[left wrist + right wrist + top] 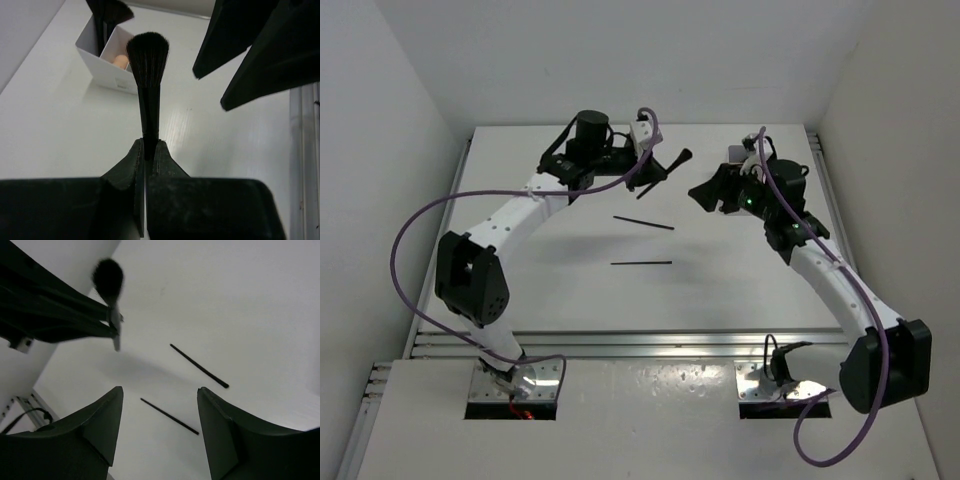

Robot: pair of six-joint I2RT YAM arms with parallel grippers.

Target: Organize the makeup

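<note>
My left gripper (150,145) is shut on the handle of a black fluffy-headed brush (148,60) and holds it above the table, head pointing away. In the top view this gripper (638,180) is at the back centre, and the brush (672,163) sticks out to the right. My right gripper (708,195) is open and empty, close to the right of the brush. In the right wrist view its jaws (160,390) hang above two thin black pencils (200,366) (169,416) lying on the table (643,222) (640,263). The brush (107,277) shows at the upper left there.
A translucent white two-compartment box (102,70) stands beyond the brush, with two more black brushes (111,12) in one compartment and a peach sponge (120,61) in the other. The right gripper's fingers (250,50) fill the upper right of the left wrist view. White walls enclose the table.
</note>
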